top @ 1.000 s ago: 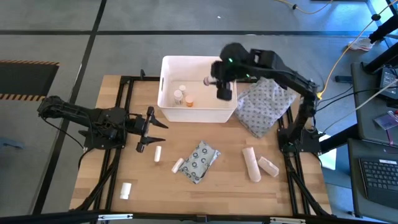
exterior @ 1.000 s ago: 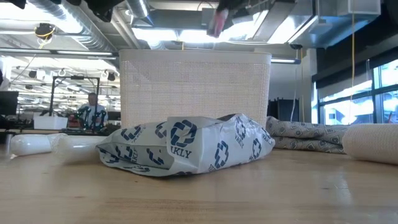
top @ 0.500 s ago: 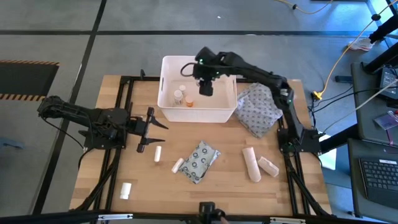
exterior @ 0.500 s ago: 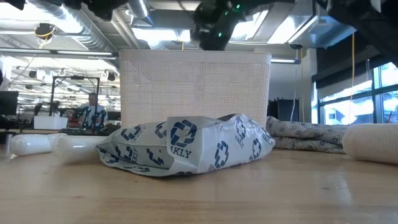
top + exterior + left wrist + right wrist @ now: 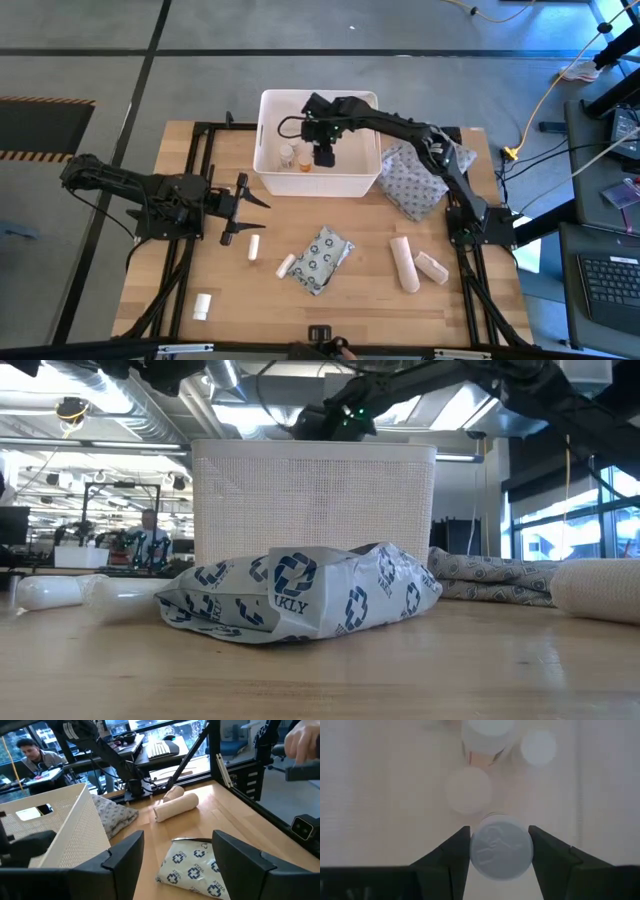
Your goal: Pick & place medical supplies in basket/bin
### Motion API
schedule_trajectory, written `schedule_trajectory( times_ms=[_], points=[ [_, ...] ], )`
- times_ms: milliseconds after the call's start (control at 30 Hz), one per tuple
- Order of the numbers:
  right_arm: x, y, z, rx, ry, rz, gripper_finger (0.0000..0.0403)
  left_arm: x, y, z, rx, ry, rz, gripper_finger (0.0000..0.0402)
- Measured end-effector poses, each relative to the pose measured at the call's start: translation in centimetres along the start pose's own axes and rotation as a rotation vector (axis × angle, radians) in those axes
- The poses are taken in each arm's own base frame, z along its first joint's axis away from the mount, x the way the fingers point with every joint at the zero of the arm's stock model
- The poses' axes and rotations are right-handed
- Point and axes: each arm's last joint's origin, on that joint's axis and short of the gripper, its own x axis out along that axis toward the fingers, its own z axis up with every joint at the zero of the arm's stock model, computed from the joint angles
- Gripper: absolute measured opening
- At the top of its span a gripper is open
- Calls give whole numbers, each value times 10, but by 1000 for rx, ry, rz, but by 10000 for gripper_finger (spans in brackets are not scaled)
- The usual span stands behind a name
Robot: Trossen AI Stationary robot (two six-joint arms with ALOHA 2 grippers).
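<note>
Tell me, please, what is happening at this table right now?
The robot is putting medical supplies into the white bin. Its right hand is over the bin, shut on a white-capped pill bottle, with other bottles already inside. The left hand waits open at the table's left side. The dotted packet, two gauze rolls and small white tubes still lie on the table.

Wooden counter [image 5: 360, 300] holding a white bin [image 5: 270, 178], patterned pouch [image 5: 420, 175], dotted packet [image 5: 322, 258], two gauze rolls [image 5: 403, 263] – and three small white tubes [image 5: 254, 247].
</note>
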Motion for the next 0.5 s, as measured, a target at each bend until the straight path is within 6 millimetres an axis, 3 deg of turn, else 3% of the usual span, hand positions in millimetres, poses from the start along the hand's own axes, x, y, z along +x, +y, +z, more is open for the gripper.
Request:
schedule_trajectory(
  times_ms=[233,500],
  points=[
    [18,0,-3,5,34,16,176,0,0,0,0,0,0,232],
    [19,0,-2,2,26,12,178,0,0,0,0,-1,0,229]
  ],
)
